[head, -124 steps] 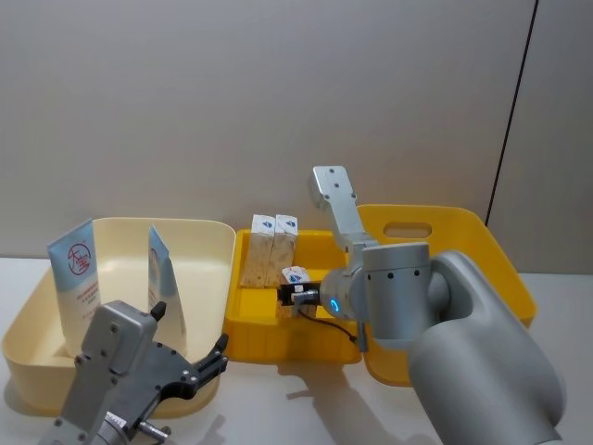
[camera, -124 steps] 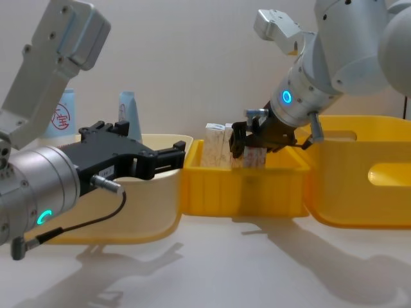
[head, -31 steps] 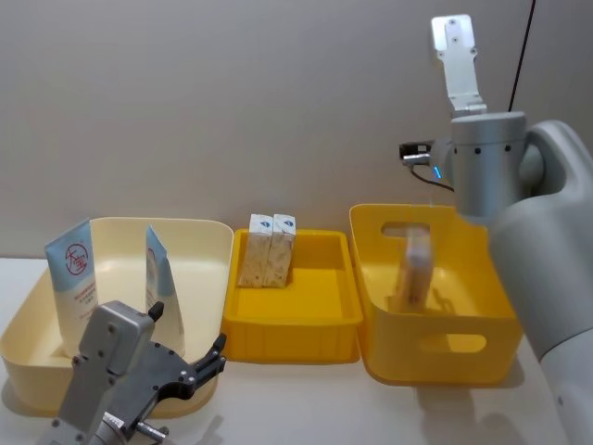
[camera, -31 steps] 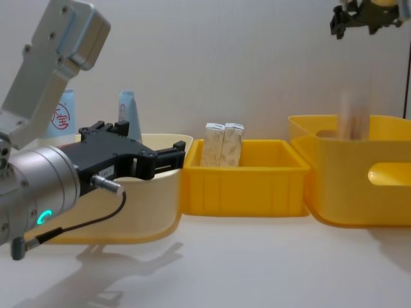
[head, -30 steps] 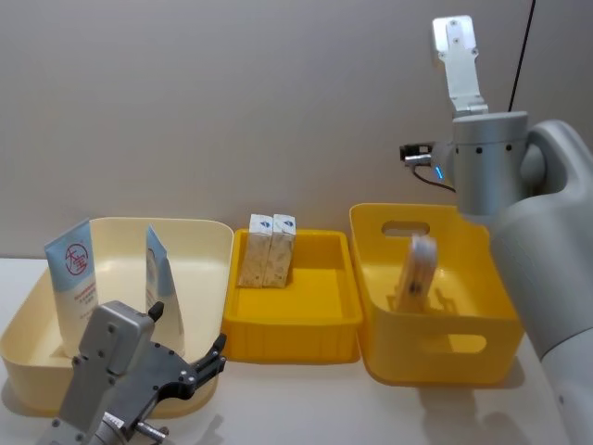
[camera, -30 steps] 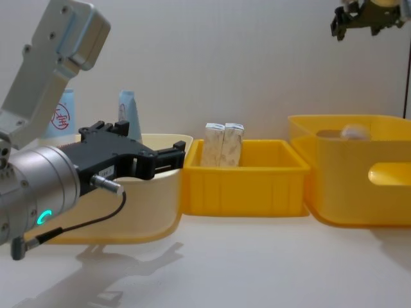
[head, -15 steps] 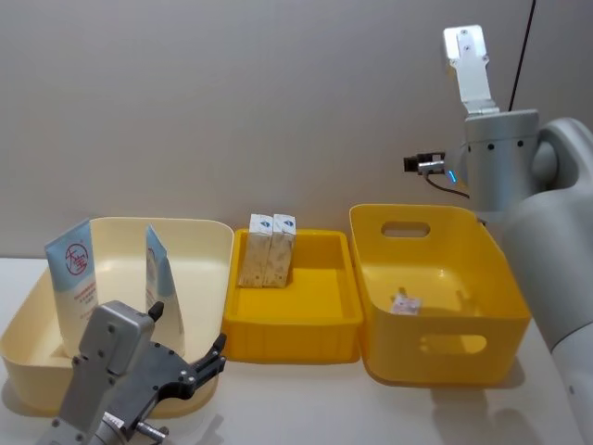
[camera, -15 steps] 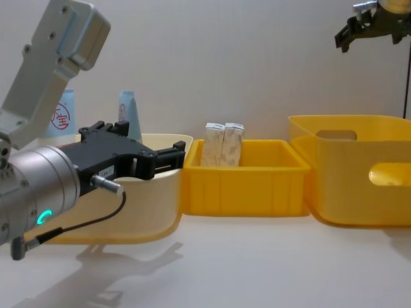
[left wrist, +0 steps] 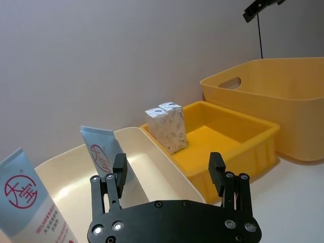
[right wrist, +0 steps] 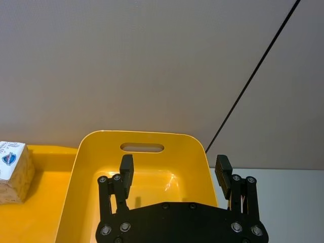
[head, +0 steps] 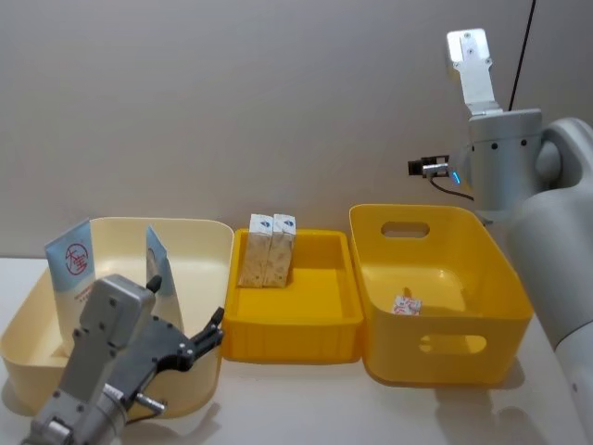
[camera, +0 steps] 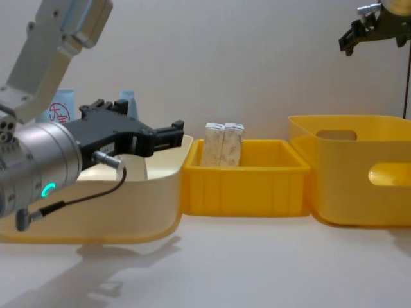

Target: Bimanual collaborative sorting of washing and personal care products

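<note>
Two arms: both pincers empty, nothing being carried.
Tabletop: pale tabletop (camera: pixel 257 269) carries three bins side by side, cream on the robot's left, small yellow tray in the middle, large yellow bin on the right.
Left pincer: left pincer (left wrist: pixel 168 169) hovers at the near rim of the cream rounded plastic bin (head: pixel 139 221), jaws spread wide, touching nothing. My read: staged for a tube grab.
Tubes: pale blue-and-white squeeze tube with red round logo (head: pixel 76 264) leans on the bin's far-left wall. Second pale blue tube (head: pixel 159 269) stands just right of it. Upright and apart, so each has jaw clearance.
Middle tray: shallow yellow rectangular tray (head: pixel 292 348) holds two whitish speckled upright cartons (head: pixel 269 250), touching, at its far-left corner. Probably still to be sorted.
Right bin: large yellow handled bin (head: pixel 389 357) has one small red-marked carton (head: pixel 404 304) lying flat on its floor. Looks like one item sorted.
Right pincer: right pincer (right wrist: pixel 174 169) sits high above the large bin, jaws spread, clear of the rim, so free to swing to the tray.
Risk: paired cartons leave no gap between them, so the grip may catch both.
</note>
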`<act>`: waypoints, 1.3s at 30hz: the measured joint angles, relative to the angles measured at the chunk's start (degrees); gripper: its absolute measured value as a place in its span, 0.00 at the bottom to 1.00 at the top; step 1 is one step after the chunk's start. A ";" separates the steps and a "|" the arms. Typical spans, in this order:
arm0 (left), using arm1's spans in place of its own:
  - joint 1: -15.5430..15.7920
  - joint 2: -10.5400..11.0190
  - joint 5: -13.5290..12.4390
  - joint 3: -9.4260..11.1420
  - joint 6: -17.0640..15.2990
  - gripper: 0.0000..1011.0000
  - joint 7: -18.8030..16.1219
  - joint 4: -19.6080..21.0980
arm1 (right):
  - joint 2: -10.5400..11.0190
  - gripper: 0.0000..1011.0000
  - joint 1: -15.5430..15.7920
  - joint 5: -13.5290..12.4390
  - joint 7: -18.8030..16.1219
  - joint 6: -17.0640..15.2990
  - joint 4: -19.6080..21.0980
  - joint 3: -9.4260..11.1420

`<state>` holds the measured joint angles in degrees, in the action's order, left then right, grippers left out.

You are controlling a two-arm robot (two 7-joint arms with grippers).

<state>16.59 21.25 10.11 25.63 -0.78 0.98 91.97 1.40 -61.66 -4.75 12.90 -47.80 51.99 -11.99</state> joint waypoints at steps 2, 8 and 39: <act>0.42 -0.19 -0.15 -0.12 0.00 0.99 0.00 -0.34 | 0.03 0.99 -0.03 0.01 -0.02 -0.04 -0.04 0.01; 2.15 -1.27 -0.47 -0.62 0.33 0.99 -0.09 -2.10 | 0.05 0.99 -0.06 0.01 -0.05 -0.11 -0.13 0.04; 11.32 -5.19 1.52 -2.13 -7.24 0.99 4.10 -13.61 | 0.13 0.99 -0.14 0.00 -0.07 -0.25 -0.27 0.04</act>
<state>27.91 16.05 11.64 23.50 -8.02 5.08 78.36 1.53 -61.80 -4.74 12.83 -48.04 51.72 -11.95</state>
